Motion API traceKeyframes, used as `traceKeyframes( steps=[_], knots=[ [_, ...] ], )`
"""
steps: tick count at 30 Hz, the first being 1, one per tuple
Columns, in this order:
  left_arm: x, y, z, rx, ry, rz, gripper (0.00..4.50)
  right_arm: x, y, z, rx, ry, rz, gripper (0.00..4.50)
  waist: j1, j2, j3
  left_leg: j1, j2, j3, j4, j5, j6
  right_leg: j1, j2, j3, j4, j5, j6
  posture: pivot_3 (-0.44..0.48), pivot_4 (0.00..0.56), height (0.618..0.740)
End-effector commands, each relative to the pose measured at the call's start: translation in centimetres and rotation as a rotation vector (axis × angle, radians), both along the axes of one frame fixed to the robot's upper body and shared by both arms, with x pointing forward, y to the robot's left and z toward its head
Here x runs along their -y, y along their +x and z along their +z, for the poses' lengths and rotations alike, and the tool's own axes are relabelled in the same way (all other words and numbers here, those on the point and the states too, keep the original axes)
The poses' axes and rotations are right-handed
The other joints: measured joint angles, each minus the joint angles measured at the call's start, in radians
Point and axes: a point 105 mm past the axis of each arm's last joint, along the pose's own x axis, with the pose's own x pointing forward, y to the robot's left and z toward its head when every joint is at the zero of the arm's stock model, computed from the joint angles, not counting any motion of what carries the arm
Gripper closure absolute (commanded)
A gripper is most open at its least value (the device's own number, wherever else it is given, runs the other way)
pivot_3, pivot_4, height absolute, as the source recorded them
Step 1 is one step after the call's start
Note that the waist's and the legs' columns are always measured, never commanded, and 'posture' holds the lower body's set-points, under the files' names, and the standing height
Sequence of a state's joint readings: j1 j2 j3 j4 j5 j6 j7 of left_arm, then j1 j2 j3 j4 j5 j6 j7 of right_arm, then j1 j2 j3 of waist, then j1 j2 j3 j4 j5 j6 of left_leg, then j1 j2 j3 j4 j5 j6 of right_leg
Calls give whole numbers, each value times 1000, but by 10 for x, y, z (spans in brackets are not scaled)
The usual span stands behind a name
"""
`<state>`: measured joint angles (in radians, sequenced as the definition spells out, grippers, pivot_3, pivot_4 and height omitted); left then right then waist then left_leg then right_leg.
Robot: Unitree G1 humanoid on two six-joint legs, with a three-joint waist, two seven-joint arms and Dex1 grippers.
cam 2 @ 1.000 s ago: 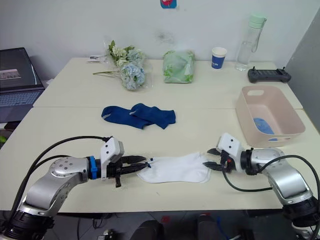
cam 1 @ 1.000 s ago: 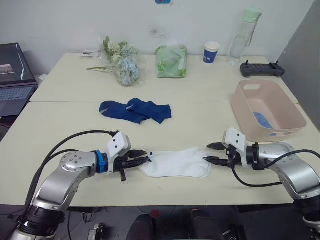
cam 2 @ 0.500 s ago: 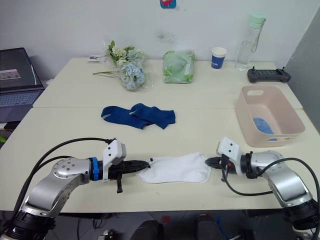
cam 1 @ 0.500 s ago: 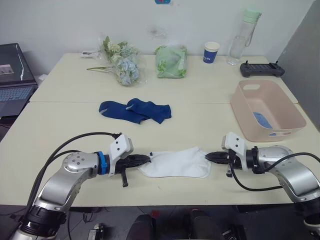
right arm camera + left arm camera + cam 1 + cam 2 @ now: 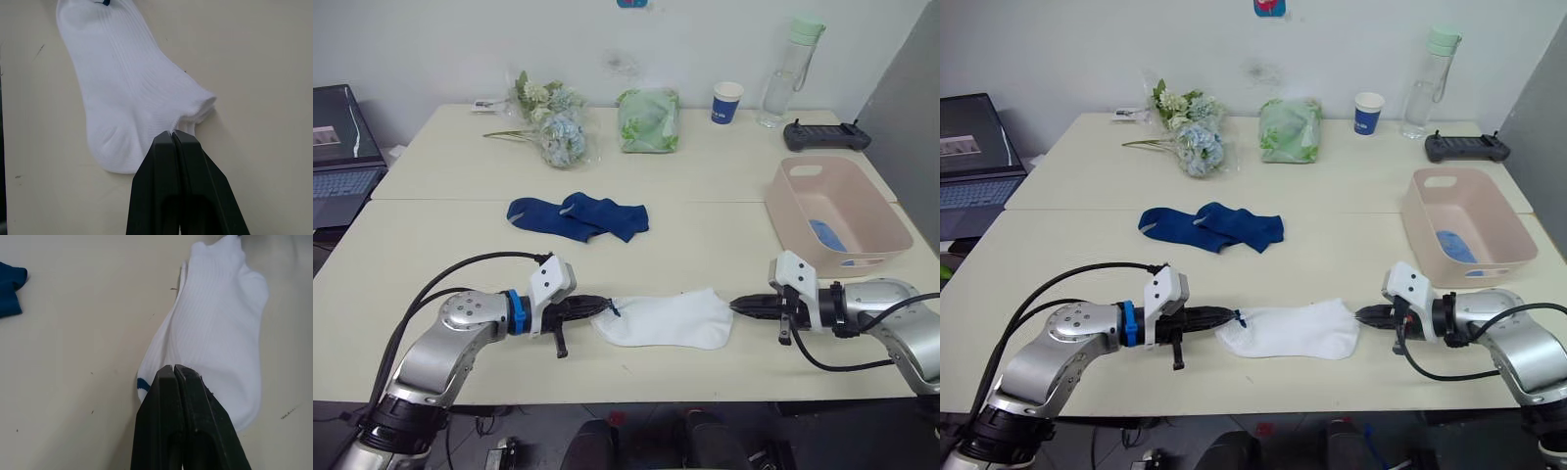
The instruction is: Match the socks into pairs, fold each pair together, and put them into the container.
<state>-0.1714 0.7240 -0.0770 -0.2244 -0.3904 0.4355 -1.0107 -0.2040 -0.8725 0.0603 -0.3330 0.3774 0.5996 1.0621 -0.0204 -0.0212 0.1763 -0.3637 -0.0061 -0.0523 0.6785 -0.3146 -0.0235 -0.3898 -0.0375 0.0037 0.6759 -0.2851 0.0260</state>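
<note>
Left gripper (image 5: 597, 305), at lower left of the head view, has its two black fingers pressed together on one end of the white socks (image 5: 666, 319), beside a small dark blue mark on the fabric; right gripper (image 5: 740, 305), at lower right, has its fingers likewise pinched closed on the opposite end. Between the two grippers the white socks lie flat and stretched lengthwise on the table (image 5: 460, 245), low in the frame and just right of centre; two layered edges show at each end, so two socks appear to be stacked, though the count cannot be confirmed. One pale pink container (image 5: 876, 238) stands at middle right, well apart from the white socks, and holds a light blue item (image 5: 822, 235) on its floor, of which the number cannot be told. Two navy socks (image 5: 578, 216) lie overlapping at centre left, above the white socks. Along the upper edge of the frame stand one bunch of flowers (image 5: 550, 122), one green bag (image 5: 648, 120), one blue-and-white cup (image 5: 727, 102), one clear bottle (image 5: 787, 72) and one black controller (image 5: 825, 135). One laptop (image 5: 342, 152) occupies the upper left.
</note>
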Motion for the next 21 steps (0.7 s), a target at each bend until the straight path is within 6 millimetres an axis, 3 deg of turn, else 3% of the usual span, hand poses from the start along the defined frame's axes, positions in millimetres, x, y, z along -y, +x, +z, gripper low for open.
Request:
traceKeyframes(
  steps=[1,7,10,14,21],
  knots=[
    [6,2,6,28,-4,-14,4500,-6,1,6,29,26,3,4481,0,0,0,0,0,0,0,0,0,0,0,0,0,0,0,0,150,740],
    [8,2,12,62,-20,-27,4500,-14,0,3,18,41,14,4481,0,0,0,0,0,0,0,0,0,0,0,0,0,0,0,0,150,740],
    [7,4,15,94,-16,-29,3922,-13,0,2,14,40,14,4500,0,0,0,0,0,0,0,0,0,0,0,0,0,0,0,0,150,740],
    [10,3,8,121,28,-52,2707,-15,1,2,12,41,18,4500,0,0,0,0,0,0,0,0,0,0,0,0,0,0,0,0,150,740],
    [7,5,-4,141,109,-63,2707,-16,0,2,13,43,21,4500,0,0,0,0,0,0,0,0,0,0,0,0,0,0,0,0,150,740]
  ],
)
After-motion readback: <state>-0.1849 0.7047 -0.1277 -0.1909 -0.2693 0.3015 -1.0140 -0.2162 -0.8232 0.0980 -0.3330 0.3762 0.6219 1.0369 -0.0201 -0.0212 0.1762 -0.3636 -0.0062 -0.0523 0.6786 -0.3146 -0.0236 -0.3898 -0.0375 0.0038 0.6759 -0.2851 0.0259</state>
